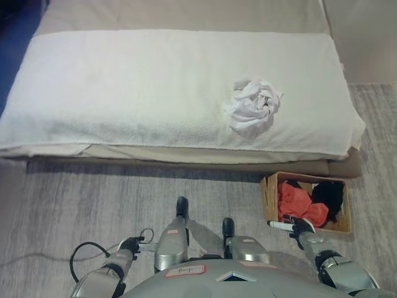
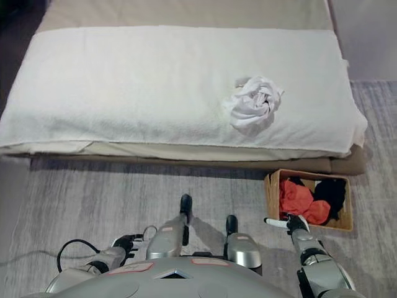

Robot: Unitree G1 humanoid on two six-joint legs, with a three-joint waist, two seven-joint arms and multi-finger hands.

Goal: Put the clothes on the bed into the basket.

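Note:
A crumpled white garment lies on the white blanket of the bed, right of the middle and near the front edge. A brown basket stands on the floor below the bed's right end. It holds a red cloth and a black cloth. My right hand is at the basket's near rim, empty, with a white finger held straight out to the left. My left hand hangs low over the floor at the lower left, far from the bed.
The bed spans most of the view's width, with its beige base showing under the blanket. Grey carpet covers the floor between me and the bed. The basket also shows in the right eye view.

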